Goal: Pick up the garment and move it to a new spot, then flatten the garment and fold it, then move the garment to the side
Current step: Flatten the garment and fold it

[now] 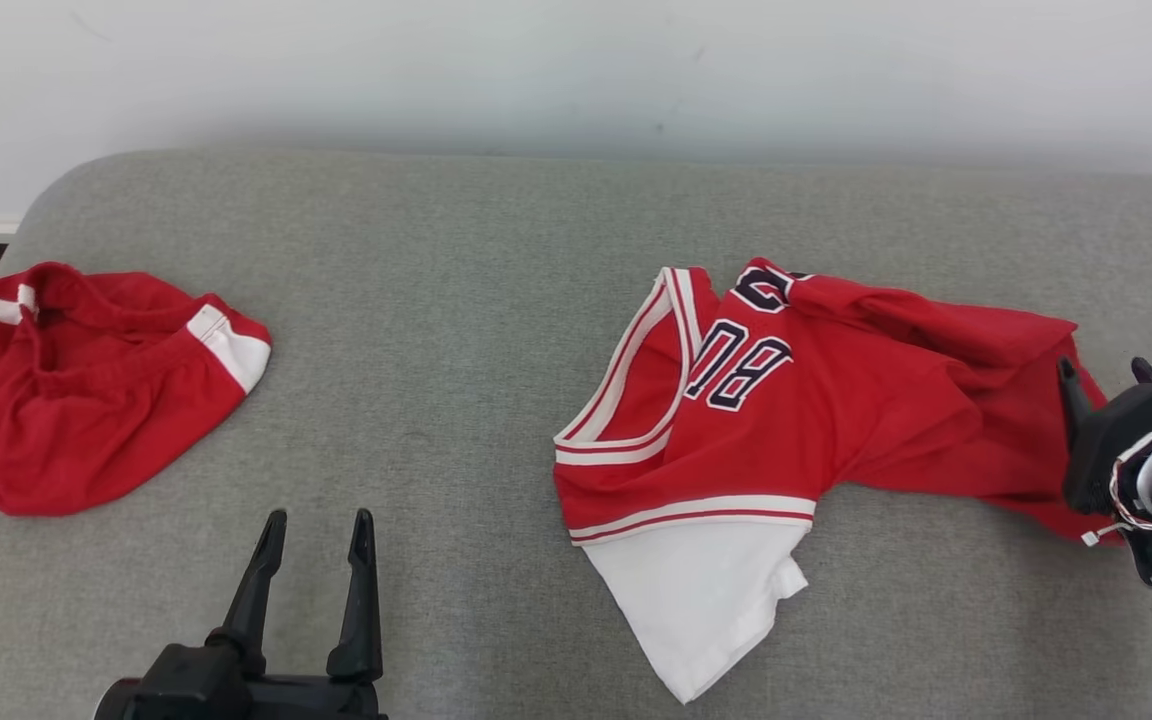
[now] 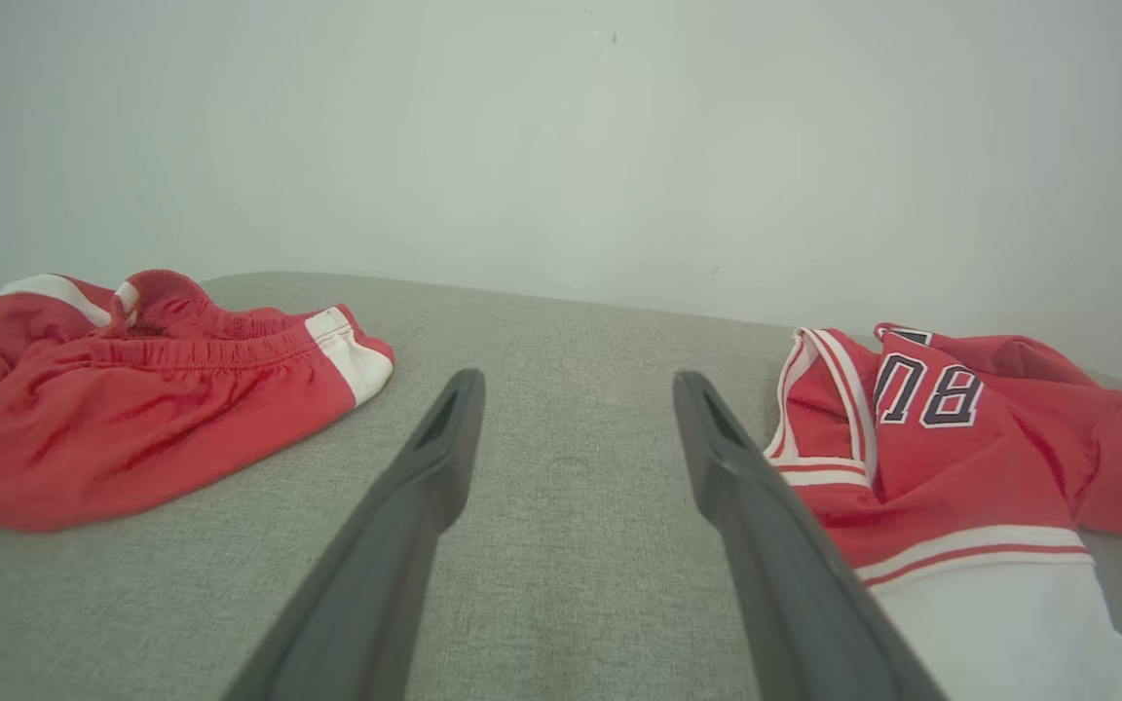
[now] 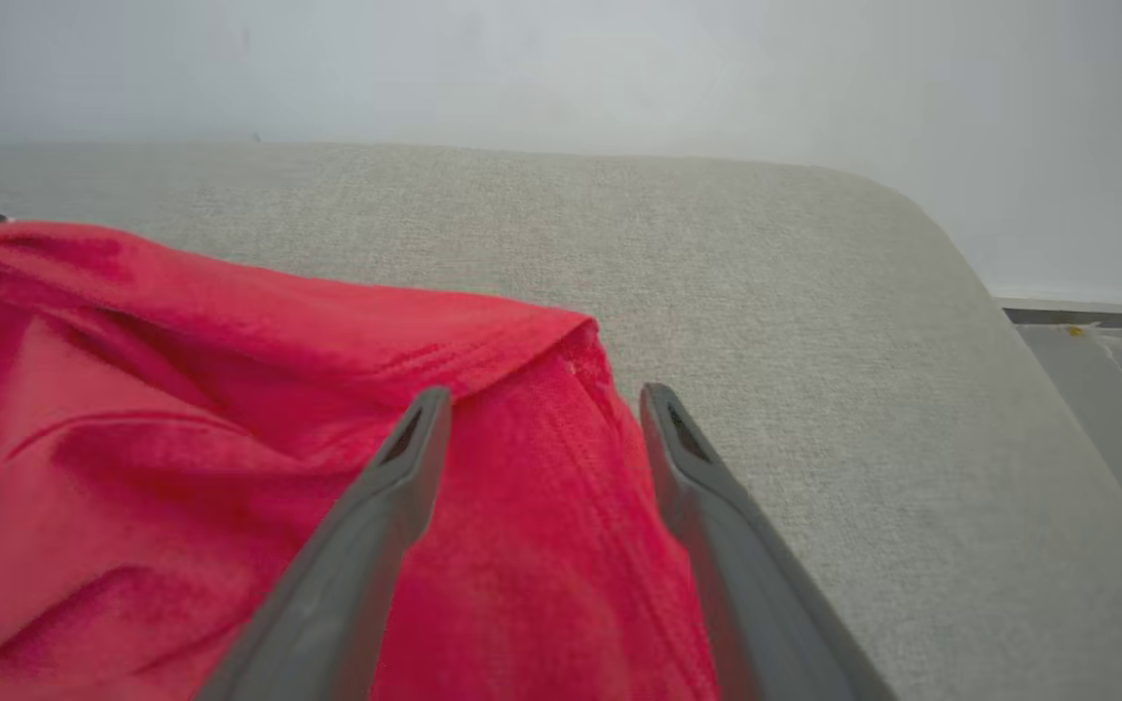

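Lowest in the head view, at bottom left, the left gripper (image 1: 320, 515) has its two long dark fingers parted and nothing between them. It sits over the bare grey woven cushion (image 1: 456, 330). The rumpled red basketball jersey with white trim (image 1: 836, 400) lies right of centre. Its dark "BU" is toward the top of the frame and a white panel reaches down toward the bottom edge. At the far right the right gripper (image 1: 1103, 368) sits at the jersey's right-hand end. In the right wrist view its fingers stand apart on either side of the red hem, gripping nothing. A crumpled pair of red shorts with white bands (image 1: 76, 390) lies at the left edge, well apart from the jersey. A pale wall (image 1: 576, 60) runs across the top.
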Robot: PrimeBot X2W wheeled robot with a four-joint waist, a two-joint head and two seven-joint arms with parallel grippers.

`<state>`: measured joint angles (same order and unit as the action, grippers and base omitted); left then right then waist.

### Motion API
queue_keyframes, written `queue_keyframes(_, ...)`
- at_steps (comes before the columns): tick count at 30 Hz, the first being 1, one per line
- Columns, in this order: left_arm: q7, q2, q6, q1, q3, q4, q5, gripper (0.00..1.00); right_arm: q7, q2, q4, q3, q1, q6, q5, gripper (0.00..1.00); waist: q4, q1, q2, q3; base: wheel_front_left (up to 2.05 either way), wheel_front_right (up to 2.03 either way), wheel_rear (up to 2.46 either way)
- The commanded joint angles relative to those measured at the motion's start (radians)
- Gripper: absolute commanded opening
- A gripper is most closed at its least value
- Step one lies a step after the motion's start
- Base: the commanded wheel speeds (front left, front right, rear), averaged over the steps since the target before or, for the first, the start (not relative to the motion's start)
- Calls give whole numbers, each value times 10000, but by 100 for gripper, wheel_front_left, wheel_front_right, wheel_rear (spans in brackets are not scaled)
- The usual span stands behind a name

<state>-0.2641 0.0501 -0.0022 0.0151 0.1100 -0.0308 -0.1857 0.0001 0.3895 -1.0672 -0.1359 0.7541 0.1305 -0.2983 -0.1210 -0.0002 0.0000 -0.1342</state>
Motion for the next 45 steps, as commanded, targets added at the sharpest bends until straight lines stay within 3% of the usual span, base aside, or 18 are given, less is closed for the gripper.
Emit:
queue_keyframes(1,-3,7,-54,27,-52,60,50,100,31,68,-31,116,-199,6,-125,100,160,2,0,-9,0,0,0)
queue_keyframes(11,-3,7,-315,270,-243,205,335,100,301,277,-177,392,78,6,-505,100,-116,2,0,-637,0,0,0)
queue_keyframes(25,-3,5,-349,578,-236,363,277,100,413,638,-525,507,694,6,-432,100,-387,2,0,-1355,0,0,0)
queue_keyframes(36,-2,7,-319,595,-279,260,326,100,674,391,-554,122,637,6,-581,100,-278,2,0,-1379,0,0,0)
queue_keyframes(45,-2,5,-458,636,-262,241,463,100,661,650,-851,255,885,6,-752,100,-449,2,0,-1548,0,0,0)
